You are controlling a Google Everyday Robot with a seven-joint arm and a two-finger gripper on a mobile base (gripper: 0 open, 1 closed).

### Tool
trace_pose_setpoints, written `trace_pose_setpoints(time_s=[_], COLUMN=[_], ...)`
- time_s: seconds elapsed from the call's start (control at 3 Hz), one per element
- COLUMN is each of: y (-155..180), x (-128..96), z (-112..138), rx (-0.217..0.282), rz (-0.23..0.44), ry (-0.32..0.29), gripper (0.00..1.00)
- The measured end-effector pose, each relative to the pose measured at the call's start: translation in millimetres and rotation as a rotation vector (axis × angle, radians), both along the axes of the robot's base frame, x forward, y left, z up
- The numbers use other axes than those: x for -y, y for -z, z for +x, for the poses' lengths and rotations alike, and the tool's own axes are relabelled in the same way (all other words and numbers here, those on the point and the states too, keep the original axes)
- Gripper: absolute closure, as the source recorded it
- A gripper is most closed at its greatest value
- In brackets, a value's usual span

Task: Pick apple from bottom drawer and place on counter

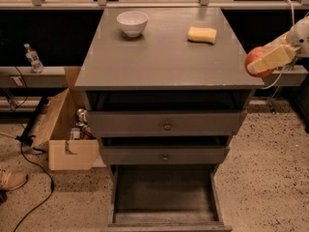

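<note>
The red apple (253, 59) with a yellowish patch is held in my gripper (263, 62) at the right edge of the view. It hangs in the air just beyond the counter's (164, 52) front right corner, a little above the top. A cream finger (273, 59) lies across the apple's front. The bottom drawer (165, 193) stands pulled open below, and its box interior shows nothing inside.
A white bowl (132, 22) and a yellow sponge (202, 34) sit at the back of the counter. Two shallower drawers with knobs (166, 126) are above the bottom one. An open cardboard box (67, 129) and a cable lie on the floor at left.
</note>
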State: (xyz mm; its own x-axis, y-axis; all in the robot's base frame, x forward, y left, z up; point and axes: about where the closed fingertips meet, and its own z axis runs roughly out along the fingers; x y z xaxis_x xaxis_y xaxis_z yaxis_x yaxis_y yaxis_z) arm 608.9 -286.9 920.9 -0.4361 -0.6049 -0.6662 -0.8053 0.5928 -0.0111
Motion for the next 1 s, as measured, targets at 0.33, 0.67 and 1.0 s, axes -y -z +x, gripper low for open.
trace_pose_setpoints(time_s=[0.33, 0.67, 1.0], y=[2.4, 4.2, 5.0], x=[-4.8, -20.6, -42.0], z=[5.2, 25.2, 51.8], rx=[-0.001, 0.020, 0.042], rz=[-0.001, -0.017, -0.025], ry=[0.003, 0.013, 0.027], gripper=[1.00, 1.00, 1.00])
